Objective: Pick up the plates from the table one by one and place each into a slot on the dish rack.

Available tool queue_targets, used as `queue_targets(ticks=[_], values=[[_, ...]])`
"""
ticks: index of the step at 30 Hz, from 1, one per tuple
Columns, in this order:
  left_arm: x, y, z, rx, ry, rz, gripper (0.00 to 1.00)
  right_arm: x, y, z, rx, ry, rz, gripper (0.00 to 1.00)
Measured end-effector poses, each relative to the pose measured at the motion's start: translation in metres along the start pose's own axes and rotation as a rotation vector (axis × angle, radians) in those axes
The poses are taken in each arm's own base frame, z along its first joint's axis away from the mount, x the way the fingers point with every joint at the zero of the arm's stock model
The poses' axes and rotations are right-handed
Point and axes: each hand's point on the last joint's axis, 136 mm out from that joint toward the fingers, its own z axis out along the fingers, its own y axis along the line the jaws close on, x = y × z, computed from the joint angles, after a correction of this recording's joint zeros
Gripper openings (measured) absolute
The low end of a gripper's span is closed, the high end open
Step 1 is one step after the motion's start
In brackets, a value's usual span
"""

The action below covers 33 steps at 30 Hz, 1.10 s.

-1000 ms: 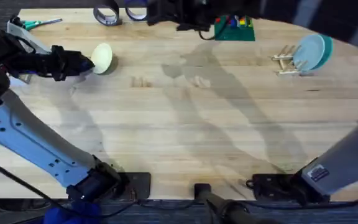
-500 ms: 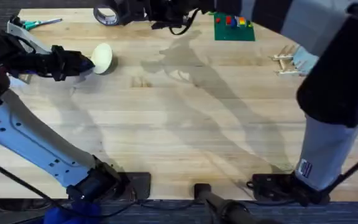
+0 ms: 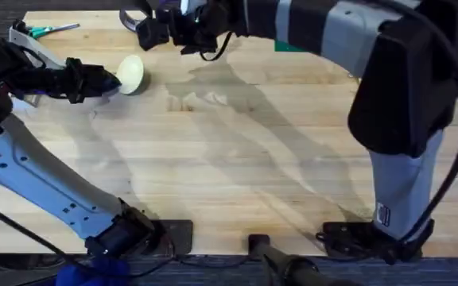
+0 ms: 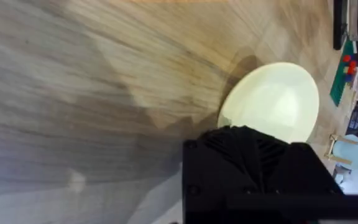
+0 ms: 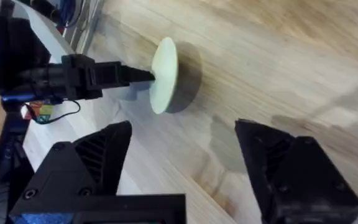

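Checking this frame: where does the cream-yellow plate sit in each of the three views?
Overhead: the cream-yellow plate is at the upper left of the table, at the left gripper.
Left wrist: the plate is right of centre, just beyond the black finger.
Right wrist: the plate is edge-on above centre, held upright.
Shared landmark: the left gripper gripping its rim.

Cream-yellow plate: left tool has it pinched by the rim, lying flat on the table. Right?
Not flat. The right wrist view shows the cream-yellow plate standing on edge on the table, with the left tool pinching its rim. The rest holds.
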Motion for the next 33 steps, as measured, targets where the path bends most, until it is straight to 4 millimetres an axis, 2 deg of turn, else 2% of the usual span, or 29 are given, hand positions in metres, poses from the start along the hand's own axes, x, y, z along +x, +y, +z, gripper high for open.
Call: queue_targets(ticks=[6,17,24,33], values=[[0.0,0.0,0.0,0.0,0.0,0.0,0.041,0.004,0.006,0.019,-0.026,-0.012,0.018,0.993],[0.0,0.0,0.0,0.0,0.0,0.0,0.04,0.019,0.003,0.056,-0.036,0.015,0.078,0.994],[0.0,0.0,0.0,0.0,0.0,0.0,0.04,0.017,0.013,0.079,-0.067,0.001,0.096,0.995],[0.0,0.0,0.0,0.0,0.0,0.0,0.041,0.023,0.014,0.096,-0.057,-0.005,0.185,0.995]])
